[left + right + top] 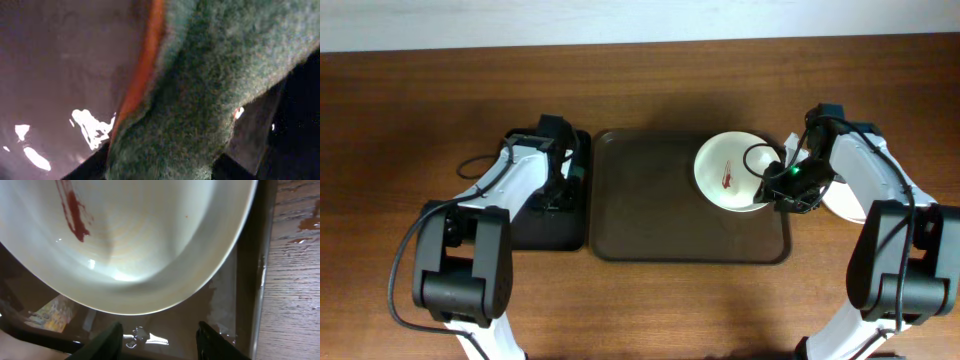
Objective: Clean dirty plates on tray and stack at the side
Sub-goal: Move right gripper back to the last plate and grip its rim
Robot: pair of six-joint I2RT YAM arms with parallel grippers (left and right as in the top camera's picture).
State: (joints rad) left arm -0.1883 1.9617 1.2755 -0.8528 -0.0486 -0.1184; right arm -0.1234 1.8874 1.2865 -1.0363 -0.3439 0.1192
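While the right claw (160,342) hangs released, fingertips spread, the streaked plate (150,245) sits just ahead of it on the tray (650,200), its rim touching neither finger. To do this well, I'd slide one finger under the near rim and the other over it. Then close gently on the lip, clear of the sauce. Far across, the left claw (558,180) looks half open at a green sponge (210,90). Keep the plate low and level so the wipe lands square.
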